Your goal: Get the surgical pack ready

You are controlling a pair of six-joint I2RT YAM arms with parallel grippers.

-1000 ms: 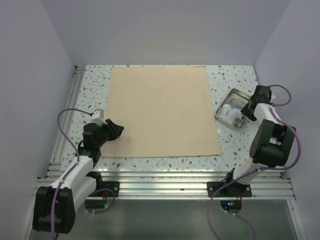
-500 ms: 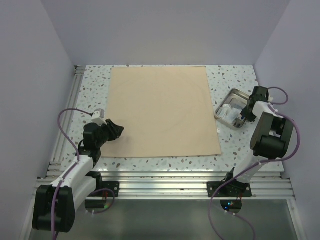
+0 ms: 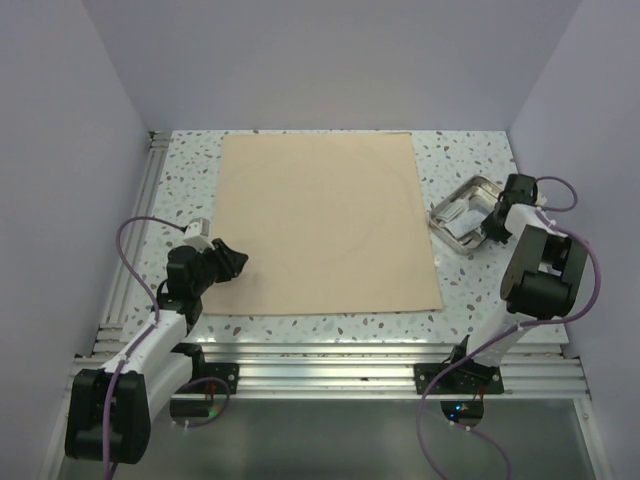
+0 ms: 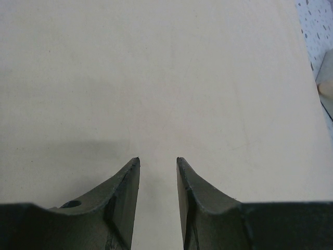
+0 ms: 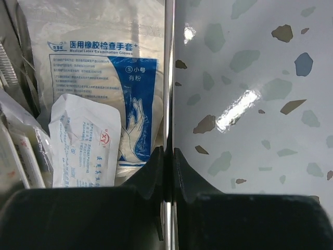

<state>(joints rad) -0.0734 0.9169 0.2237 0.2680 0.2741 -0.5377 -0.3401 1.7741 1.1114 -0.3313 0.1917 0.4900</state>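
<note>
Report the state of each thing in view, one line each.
wrap sheet, spread flat on the table.
steel tray, rim clamped by the right gripper.
glove packet, lying in the tray.
left gripper, open, empty, over the sheet.
right gripper, shut on the tray rim.

Workspace is enclosed on three sides by plain pale lilac-grey panels: back wall [image 3: 330,60], left wall [image 3: 50,180], right wall [image 3: 600,130]. A glossy white table [image 3: 190,170], speckled grey and brown, is edged by aluminium rails [image 3: 330,358] at near and left sides. Overhead light is reflected as a glare patch [image 5: 237,110].
</note>
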